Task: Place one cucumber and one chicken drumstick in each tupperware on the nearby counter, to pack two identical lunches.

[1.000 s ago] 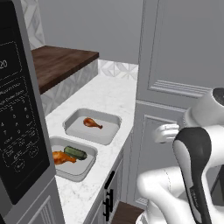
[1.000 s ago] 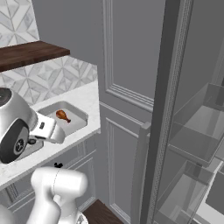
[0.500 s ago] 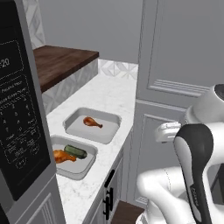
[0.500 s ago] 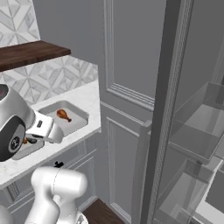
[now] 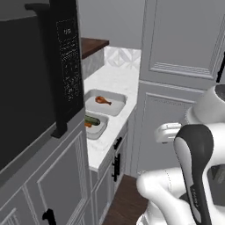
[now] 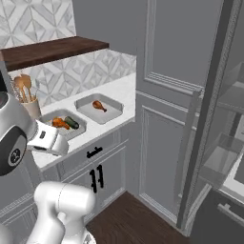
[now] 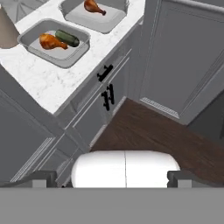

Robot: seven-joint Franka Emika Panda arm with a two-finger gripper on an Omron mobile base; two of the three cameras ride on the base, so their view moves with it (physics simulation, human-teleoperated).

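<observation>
On the white marble counter [image 7: 48, 83] stand two grey tupperwares. One tupperware [image 7: 65, 61] holds a cucumber [image 7: 68, 38] and a chicken drumstick [image 7: 49, 42]; the other tupperware [image 7: 105, 28] holds a single drumstick [image 7: 94, 6]. The right base view shows the pair too: cucumber [image 6: 72, 122] beside a drumstick [image 6: 59, 123], and the lone drumstick [image 6: 99, 106] to their right. My gripper [image 7: 112, 178] hangs open and empty off the counter's front edge, over the floor, well apart from both containers. My hand [image 5: 168, 132] floats right of the counter.
A black microwave [image 5: 39, 88] looms at the left above the counter. A dark wooden shelf [image 6: 52, 50] runs over it, and a utensil holder [image 6: 26, 97] stands by the wall. Tall grey cabinet doors [image 6: 167, 119] rise right of the counter. Dark wood floor [image 7: 148, 131] lies below.
The whole picture has shifted in both base views, so the base has driven back from the counter. The food in the tupperwares lies as before, and the gripper stays open.
</observation>
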